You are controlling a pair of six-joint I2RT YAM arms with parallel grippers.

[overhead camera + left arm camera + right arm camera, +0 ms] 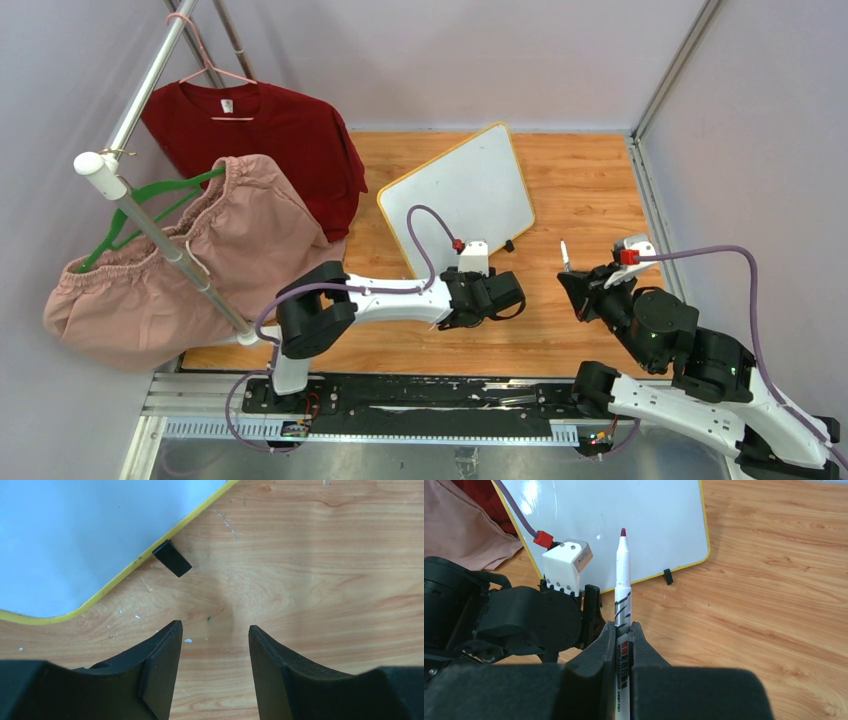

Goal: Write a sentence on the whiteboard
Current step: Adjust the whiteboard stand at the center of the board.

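Note:
The whiteboard [460,195], white with a yellow frame, stands tilted on the wooden table; its face is blank and no sentence is in view. My left gripper [508,292] hovers open and empty over bare wood just in front of the board's lower right corner [75,530], near a black foot [171,558]. In the left wrist view the left gripper [215,627] holds nothing. My right gripper [582,292] is shut on a white marker [565,255]. In the right wrist view the right gripper [623,625] holds the uncapped marker [622,575], its dark red tip pointing at the whiteboard [634,515], apart from it.
A red T-shirt [265,130] and a pink garment [200,260] hang from a slanted metal rack pole [150,225] at the left. Grey walls close in the table [590,190] at the back and right. The left arm's wrist [524,620] sits close to the marker's left.

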